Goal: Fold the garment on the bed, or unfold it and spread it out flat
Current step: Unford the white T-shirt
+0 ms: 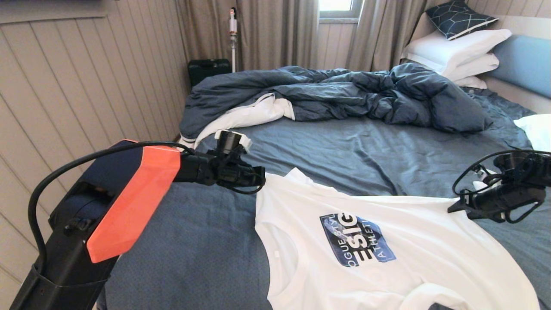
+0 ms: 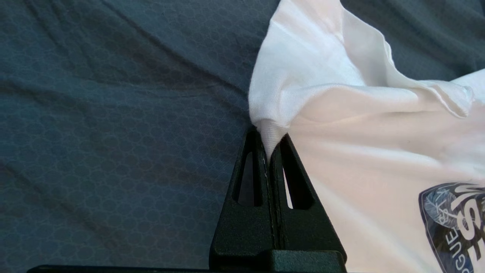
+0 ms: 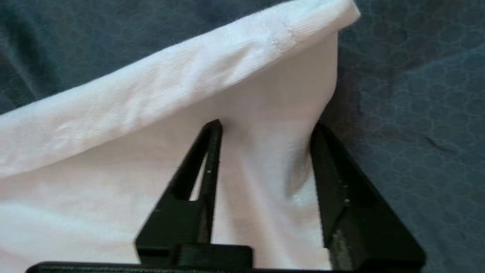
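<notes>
A white T-shirt (image 1: 387, 241) with a blue printed logo (image 1: 356, 239) lies on the dark blue-grey sheet of the bed (image 1: 344, 150), its far edge stretched between my two grippers. My left gripper (image 1: 259, 177) is shut on the shirt's left corner; the left wrist view shows the cloth (image 2: 303, 76) pinched at the tips of the left gripper (image 2: 269, 138). My right gripper (image 1: 457, 206) is at the shirt's right corner. The right wrist view shows the right gripper (image 3: 267, 127) open, its black fingers (image 3: 206, 159) standing apart with white cloth (image 3: 257, 170) lying between them.
A rumpled blue-grey duvet (image 1: 344, 90) lies across the far half of the bed, with another white cloth (image 1: 249, 114) under its left end. White pillows (image 1: 460, 47) and a blue headboard (image 1: 525, 60) are at far right. A panelled wall (image 1: 86, 86) runs along the left.
</notes>
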You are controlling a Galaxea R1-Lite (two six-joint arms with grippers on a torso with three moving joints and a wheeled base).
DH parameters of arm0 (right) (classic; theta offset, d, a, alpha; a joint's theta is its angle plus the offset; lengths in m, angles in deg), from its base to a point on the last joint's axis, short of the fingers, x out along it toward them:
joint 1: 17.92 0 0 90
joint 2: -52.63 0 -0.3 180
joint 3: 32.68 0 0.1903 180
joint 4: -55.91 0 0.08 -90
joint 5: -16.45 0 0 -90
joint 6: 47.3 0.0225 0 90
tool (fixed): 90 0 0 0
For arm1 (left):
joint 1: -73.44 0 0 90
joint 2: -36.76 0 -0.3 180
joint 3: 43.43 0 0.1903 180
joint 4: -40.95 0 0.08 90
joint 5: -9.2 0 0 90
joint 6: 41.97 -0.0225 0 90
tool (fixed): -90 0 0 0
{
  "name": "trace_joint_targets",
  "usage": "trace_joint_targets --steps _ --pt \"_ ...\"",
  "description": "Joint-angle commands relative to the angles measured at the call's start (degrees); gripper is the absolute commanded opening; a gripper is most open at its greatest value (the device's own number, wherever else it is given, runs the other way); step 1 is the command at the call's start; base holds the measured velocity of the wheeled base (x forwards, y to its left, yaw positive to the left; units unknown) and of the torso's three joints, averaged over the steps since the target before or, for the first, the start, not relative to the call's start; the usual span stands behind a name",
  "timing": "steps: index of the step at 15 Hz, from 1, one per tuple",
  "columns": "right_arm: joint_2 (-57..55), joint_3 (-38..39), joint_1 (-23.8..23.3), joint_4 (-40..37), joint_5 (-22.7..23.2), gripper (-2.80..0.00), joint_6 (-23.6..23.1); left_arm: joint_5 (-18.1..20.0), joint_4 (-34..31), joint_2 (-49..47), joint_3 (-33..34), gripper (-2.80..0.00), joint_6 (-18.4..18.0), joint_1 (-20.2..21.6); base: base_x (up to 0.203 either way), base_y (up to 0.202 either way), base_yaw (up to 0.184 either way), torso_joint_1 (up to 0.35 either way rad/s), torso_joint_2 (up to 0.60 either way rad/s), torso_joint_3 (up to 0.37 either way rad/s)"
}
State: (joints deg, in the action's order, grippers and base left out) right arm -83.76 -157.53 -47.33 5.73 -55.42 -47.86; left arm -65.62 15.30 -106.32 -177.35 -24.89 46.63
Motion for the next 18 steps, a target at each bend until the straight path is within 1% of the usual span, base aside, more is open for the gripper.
trace_joint_targets --steps 1,2,3,5,7,9,11,12,13,15,18 --pt "0.0 -0.6 0.0 -0.2 0.2 -2.8 0.1 -0.5 0.2 -0.1 0.0 -2.8 0.1 0.0 0.0 0.0 0.0 0.0 0.0 0.0" --pt "0.0 -0.9 0.0 -0.2 0.2 -2.8 0.2 -2.1 0.5 -0.2 0.0 -2.8 0.1 0.0 0.0 0.0 0.0 0.0 0.0 0.0" --pt "0.1 -1.3 0.0 1.6 0.0 -2.8 0.8 -4.3 2.0 -0.2 0.0 -2.8 0.0 0.0 0.0 0.0 0.0 0.0 0.0 0.0" --pt "0.1 -1.4 0.0 3.0 -0.7 -2.8 1.6 -5.6 3.2 -0.4 0.0 -2.8 0.1 0.0 0.0 0.0 0.0 0.0 0.0 0.0" --pt "0.1 -1.3 1.1 8.3 -4.3 -2.8 4.8 -7.7 4.6 -0.2 -0.2 -2.8 0.1 0.6 0.0 0.0 0.0 0.0 0.0 0.0" --pt "0.5 -1.4 1.4 10.8 -5.6 -2.8 5.7 -8.8 5.7 0.2 -0.3 -2.8 0.1 1.3 0.0 0.0 0.0 0.0 0.0 0.0" --pt "0.8 -1.8 1.9 13.4 -8.0 -2.8 7.2 -9.0 7.0 0.8 -0.4 -2.8 -0.1 2.5 0.0 0.0 0.0 0.0 0.0 0.0" --pt "0.9 -1.9 2.1 13.8 -8.4 -2.8 7.5 -9.0 7.0 1.0 -0.4 -2.8 -0.1 2.7 0.0 0.0 0.0 0.0 0.0 0.0" --pt "0.8 -1.9 2.8 15.1 -10.1 -2.8 8.3 -9.0 7.0 1.1 -0.4 -2.8 -0.1 3.4 0.0 0.0 0.0 0.0 0.0 0.0" --pt "0.7 -2.2 3.5 15.7 -10.9 -2.8 8.7 -9.0 7.0 1.1 -0.4 -2.8 -0.2 3.9 0.0 0.0 0.0 0.0 0.0 0.0" --pt "-0.1 -4.0 4.8 18.4 -14.2 -2.8 11.8 -8.8 7.0 1.4 -0.7 -2.8 -0.6 4.7 0.0 0.0 0.0 0.0 0.0 0.0"
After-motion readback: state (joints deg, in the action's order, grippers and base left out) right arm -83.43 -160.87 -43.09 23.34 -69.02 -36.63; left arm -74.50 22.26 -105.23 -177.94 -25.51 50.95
